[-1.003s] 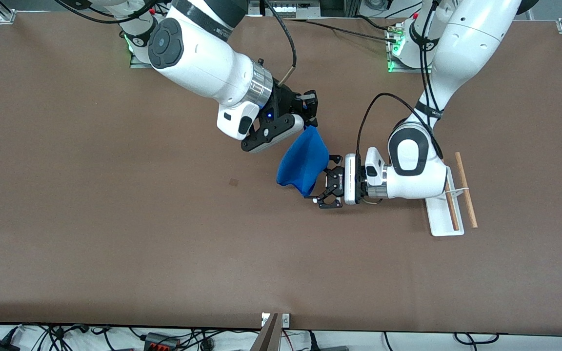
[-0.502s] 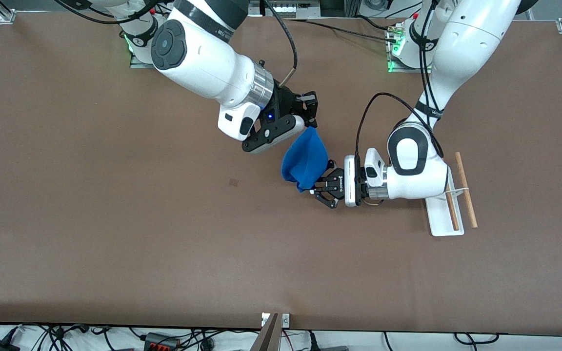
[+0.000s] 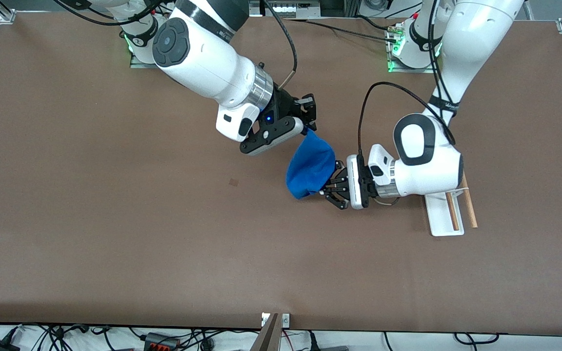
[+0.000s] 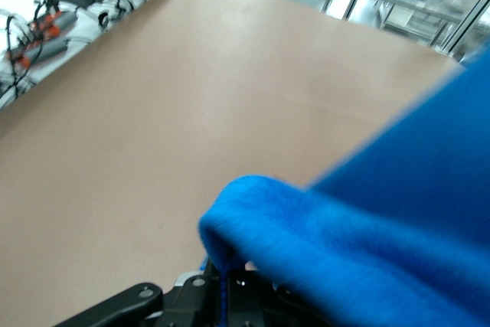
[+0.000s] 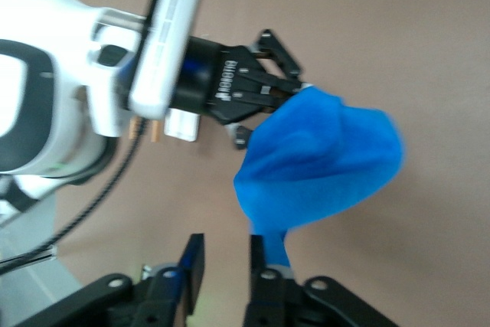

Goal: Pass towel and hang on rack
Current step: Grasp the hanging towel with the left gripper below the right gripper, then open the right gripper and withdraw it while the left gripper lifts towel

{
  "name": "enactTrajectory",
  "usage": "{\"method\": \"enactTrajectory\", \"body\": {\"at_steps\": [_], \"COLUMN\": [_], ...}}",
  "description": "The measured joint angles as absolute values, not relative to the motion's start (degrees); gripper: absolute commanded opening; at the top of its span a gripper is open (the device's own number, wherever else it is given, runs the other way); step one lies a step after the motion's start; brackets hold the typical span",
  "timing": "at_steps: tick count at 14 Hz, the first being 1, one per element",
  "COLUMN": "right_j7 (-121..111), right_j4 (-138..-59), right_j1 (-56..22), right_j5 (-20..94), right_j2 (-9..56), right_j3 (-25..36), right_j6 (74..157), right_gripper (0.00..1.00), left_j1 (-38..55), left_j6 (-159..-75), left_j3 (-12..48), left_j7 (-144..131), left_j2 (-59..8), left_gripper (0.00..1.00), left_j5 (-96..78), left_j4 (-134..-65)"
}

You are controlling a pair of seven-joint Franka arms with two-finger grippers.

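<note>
Okay, towel (image 3: 310, 168) hangs in the air over the table's (image 3: 115, 243) middle, bunched into a rounded blue pouch, strung between both grippers.

Left gripper (image 3: 332, 187) sits at the towel's 4 o'clock in the front view, slanting down, with its jaws pinched tight on the towel's lower edge. In the left wrist view the blue cloth (image 4: 398, 227) fills the lower right of the picture and folds down over the black gripper (image 4: 222, 296). The right wrist view shows that same left gripper (image 5: 295, 93) biting the cloth's edge (image 5: 321, 166).

Right gripper (image 3: 309, 126) is at the towel's 12 o'clock in the front view, over the table's middle, with the towel's top corner at its tips. In its wrist view the gripper (image 5: 226, 266) shows a narrow gap between the fingers (image 5: 190, 266); a thin blue tail of the cloth runs down against one finger only and is not pinched between them.

Rack (image 3: 442, 217) stands on the table at the towel's 4 o'clock in the front view, toward the left arm's end and partly under the left arm's wrist. Its white base and two wooden rods (image 3: 471, 214) are bare, with no cloth on them.
</note>
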State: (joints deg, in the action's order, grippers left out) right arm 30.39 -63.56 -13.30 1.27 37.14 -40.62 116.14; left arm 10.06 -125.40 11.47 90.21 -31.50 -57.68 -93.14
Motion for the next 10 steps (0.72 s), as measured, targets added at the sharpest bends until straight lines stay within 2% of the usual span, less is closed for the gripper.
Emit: {"method": "enactTrajectory", "body": {"at_steps": [3, 6, 10], "right_j7": [30.40, 30.40, 30.16], "right_j4": [-63.59, -63.59, -63.58], "right_j1": [-11.75, -9.59, -2.05], "right_j5": [-6.03, -13.50, -17.94], "right_j2": [37.02, 36.92, 36.80], "right_j3": [-40.47, -40.37, -40.11], "right_j6": [112.52, 106.46, 100.45], "right_gripper": [1.00, 1.00, 1.00], "left_j1": [7.32, 4.23, 2.13], "left_j6": [-121.66, -114.19, -104.64], "left_j3": [11.24, 11.06, 10.91], "left_j7": [82.87, 73.55, 63.49], "left_j2": [-29.00, -25.17, -19.39], "left_gripper": [0.01, 0.01, 0.01], "left_j5": [-47.22, -33.76, -19.46], "left_j4": [-93.13, -92.94, -92.40]}}
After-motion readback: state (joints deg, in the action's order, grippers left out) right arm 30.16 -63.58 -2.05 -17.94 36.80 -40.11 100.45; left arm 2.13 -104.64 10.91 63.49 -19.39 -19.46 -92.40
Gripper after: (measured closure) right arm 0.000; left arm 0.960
